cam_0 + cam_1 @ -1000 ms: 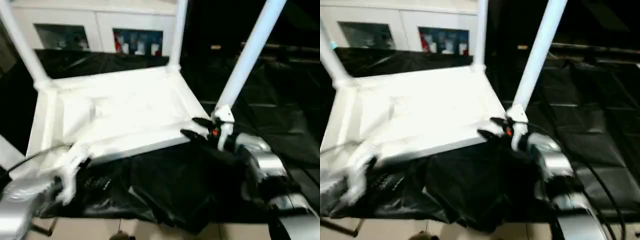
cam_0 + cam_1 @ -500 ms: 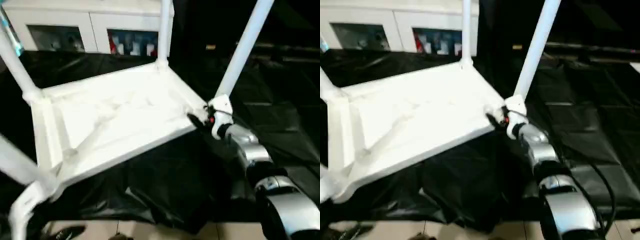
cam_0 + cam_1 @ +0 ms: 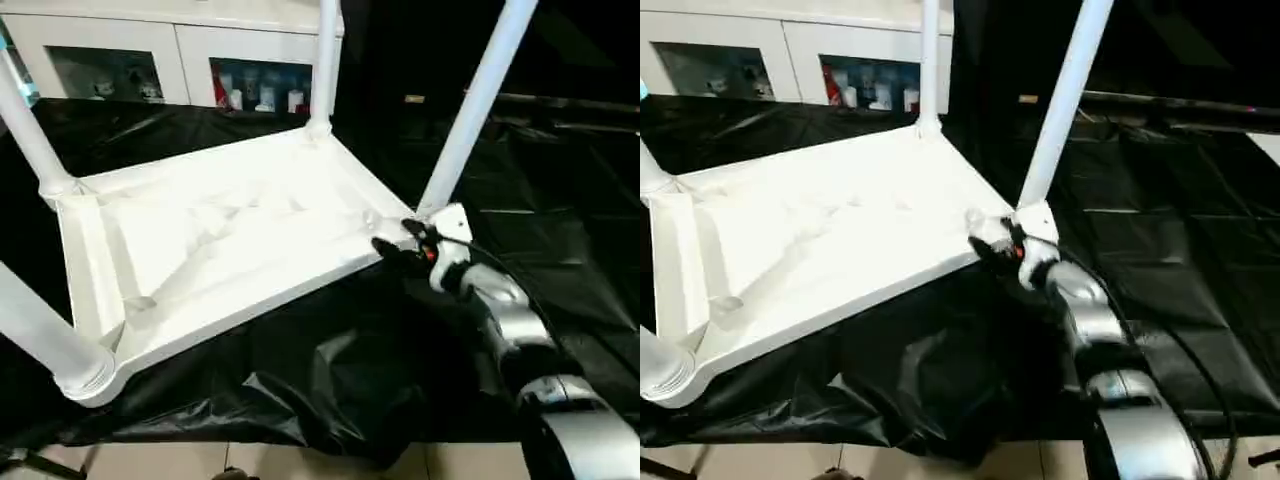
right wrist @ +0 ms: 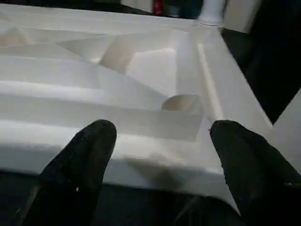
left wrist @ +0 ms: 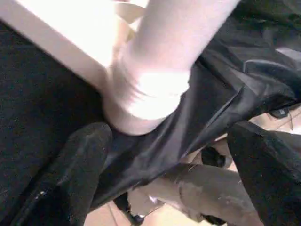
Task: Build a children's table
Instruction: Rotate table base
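1. The near leg (image 3: 40, 335) sits in its socket beyond the spread fingers of the left claw (image 5: 169, 160); the claw grips nothing.
2. The right claw (image 3: 398, 246), spread, straddles the tabletop (image 3: 220, 240) rim beside the right leg (image 3: 470, 110).
3. Risk: a bump could slide the upturned table on the black sheet (image 3: 330, 380).

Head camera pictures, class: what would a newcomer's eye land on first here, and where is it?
The upside-down white tabletop dominates the middle, lying on black sheeting with four white legs rising from its corners. At its near right corner, the right gripper reaches in, fingers spread. Behind stands a white cabinet with glass doors.
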